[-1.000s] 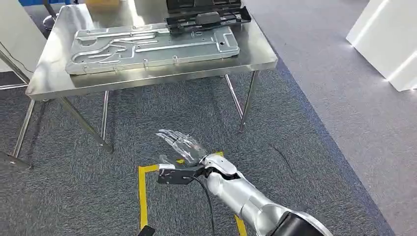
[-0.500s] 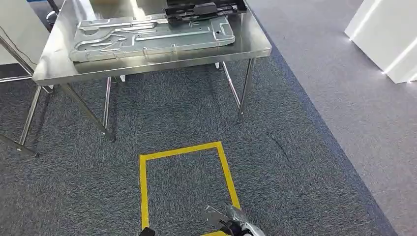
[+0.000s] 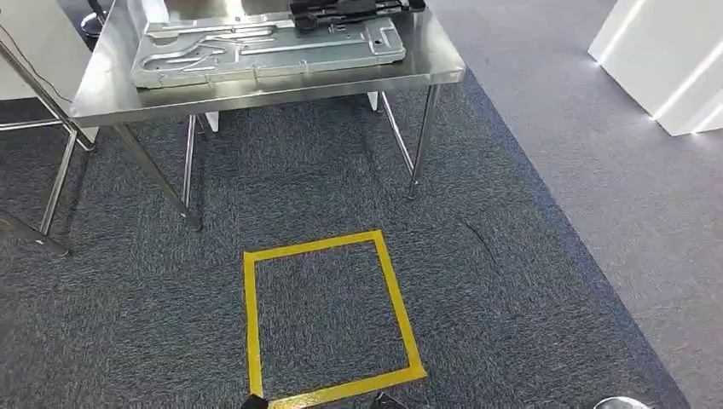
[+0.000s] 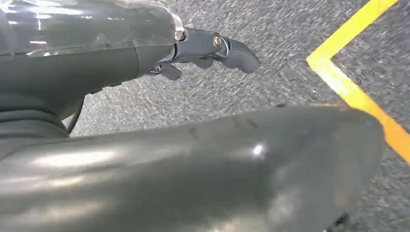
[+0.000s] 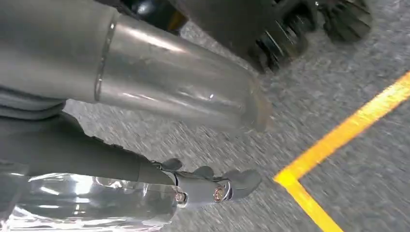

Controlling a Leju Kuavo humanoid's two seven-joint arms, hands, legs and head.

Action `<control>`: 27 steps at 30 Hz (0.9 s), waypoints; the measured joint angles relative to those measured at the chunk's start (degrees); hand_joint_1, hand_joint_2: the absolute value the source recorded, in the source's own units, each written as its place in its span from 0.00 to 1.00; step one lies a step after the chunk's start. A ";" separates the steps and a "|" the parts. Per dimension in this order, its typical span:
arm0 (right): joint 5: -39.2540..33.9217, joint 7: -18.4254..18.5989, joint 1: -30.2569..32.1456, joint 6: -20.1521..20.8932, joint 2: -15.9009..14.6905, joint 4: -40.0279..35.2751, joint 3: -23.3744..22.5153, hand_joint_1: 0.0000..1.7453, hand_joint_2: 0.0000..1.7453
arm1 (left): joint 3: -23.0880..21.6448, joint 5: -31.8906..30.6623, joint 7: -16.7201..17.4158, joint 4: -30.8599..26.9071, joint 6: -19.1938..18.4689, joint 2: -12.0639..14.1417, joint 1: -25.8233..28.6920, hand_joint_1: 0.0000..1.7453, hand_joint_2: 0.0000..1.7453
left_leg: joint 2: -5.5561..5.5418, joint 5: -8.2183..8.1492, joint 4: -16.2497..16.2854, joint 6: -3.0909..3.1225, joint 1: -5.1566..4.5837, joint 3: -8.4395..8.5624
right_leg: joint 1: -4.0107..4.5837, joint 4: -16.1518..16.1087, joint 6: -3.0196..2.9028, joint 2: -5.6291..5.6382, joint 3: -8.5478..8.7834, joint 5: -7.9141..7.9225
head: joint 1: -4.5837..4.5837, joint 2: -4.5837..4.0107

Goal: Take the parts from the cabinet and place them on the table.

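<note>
right hand: dropped from head view, hanging low | camera: shifted, table farther

The desk carries a large metal panel over most of its top, with a black part across the panel's far right corner. Bare steel runs along the near edge and left side. Open carpet surrounds the yellow tape square.

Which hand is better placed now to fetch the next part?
Neither clearly. The left hand and the right hand both hang empty over the carpet near the yellow tape, away from the table.
</note>
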 joint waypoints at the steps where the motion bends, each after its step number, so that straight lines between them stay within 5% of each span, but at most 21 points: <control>1: -0.04 0.52 0.26 0.13 -0.02 0.11 -0.28 0.00 0.00 | -0.02 -0.20 0.09 0.00 0.07 0.00 -0.08 0.00 0.00 | 0.04 0.43 -0.09 -0.49 -0.01 0.08 | 0.07 -0.01 -0.28 -0.03 -0.41 0.25 | 0.02 0.00; 4: -0.09 2.12 0.85 0.68 -0.33 0.53 -0.76 0.00 0.00 | -0.44 -0.66 0.63 0.00 0.13 -0.07 -0.10 0.00 0.00 | -0.10 0.85 -0.11 -1.50 0.42 -0.41 | -0.18 -0.39 -2.01 -0.38 -0.97 1.56 | 0.02 0.00; 7: 0.02 3.03 1.16 0.72 -0.68 0.70 -1.09 0.00 0.00 | -0.83 -1.24 0.94 0.00 0.24 -0.07 -0.04 0.00 0.00 | -0.12 -7.84 10.13 -2.04 0.46 -3.93 | 0.09 -0.38 -2.88 -0.41 -2.59 2.88 | 0.00 0.00; 9: -0.20 3.26 1.60 0.87 -1.01 0.81 -1.36 0.00 0.00 | -1.09 -1.62 0.98 0.00 0.46 -0.07 0.01 0.00 0.00 | -0.13 -10.59 17.74 -2.28 0.44 -5.87 | 0.37 -0.23 -2.92 -0.44 -3.65 3.63 | 0.00 0.00; 11: -0.94 3.24 1.96 1.77 -1.40 0.98 -2.07 0.00 0.00 | -1.33 -1.79 0.98 0.00 0.52 -0.07 0.10 0.00 0.00 | -0.13 -8.25 15.23 -1.97 0.43 -2.95 | 0.59 0.02 -2.86 -0.50 -4.61 4.22 | 0.00 0.00; 13: -1.59 1.62 2.09 3.19 -1.70 0.98 -2.58 0.00 0.00 | -1.47 -2.21 0.98 0.00 0.50 -0.07 -0.03 0.00 0.00 | -0.15 -5.02 3.99 -1.06 0.23 4.61 | 0.80 0.26 -2.68 -0.41 -5.13 4.62 | 0.00 0.00; 14: -1.77 1.03 2.13 3.45 -1.73 0.98 -2.71 0.00 0.00 | -1.53 -2.25 0.98 0.00 0.44 -0.04 -0.18 0.00 0.00 | -0.14 -5.52 -0.61 -0.44 0.00 7.56 | 0.78 0.35 -2.54 -0.42 -5.20 4.79 | 0.00 0.00; 15: -1.92 0.89 2.17 3.69 -1.77 0.98 -2.86 0.00 0.00 | -1.62 -2.43 1.03 0.00 0.35 0.00 -0.24 0.00 0.00 | -0.04 -5.43 -1.70 -0.43 -0.23 8.32 | 1.01 0.38 -2.20 -0.41 -5.40 5.05 | 0.00 0.00; 17: -2.03 1.29 2.28 4.37 -1.95 1.05 -3.43 0.00 0.00 | -1.97 -2.80 0.94 0.00 0.11 0.11 -0.09 0.00 0.00 | -0.08 -5.18 -2.30 -0.49 -0.24 7.76 | 1.15 0.66 -1.87 -0.47 -5.45 4.97 | 0.00 0.00; 18: -2.03 1.51 2.38 4.57 -2.12 1.05 -3.65 0.00 0.00 | -2.03 -2.86 0.68 0.00 0.04 0.30 0.10 0.00 0.00 | -0.11 -5.16 -2.28 -0.55 -0.22 7.60 | 1.14 0.53 -2.69 -0.49 -5.60 5.20 | 0.02 0.00; 20: -2.01 1.53 2.59 4.79 -2.30 1.05 -3.87 0.00 0.00 | -2.12 -2.95 0.48 0.00 0.00 0.55 0.38 0.00 0.00 | -0.11 -5.03 -2.18 -0.23 -0.50 7.41 | 0.84 0.44 -1.61 -0.49 -5.70 5.50 | 0.00 0.00; 27: -1.81 1.59 2.83 5.81 -2.69 1.07 -4.22 0.00 0.00 | -2.54 -3.04 0.24 0.00 0.20 0.77 0.43 0.00 0.00 | -0.08 -4.56 -1.46 0.48 -0.80 6.50 | 0.60 0.39 -0.88 -0.45 -6.25 6.42 | 0.00 0.00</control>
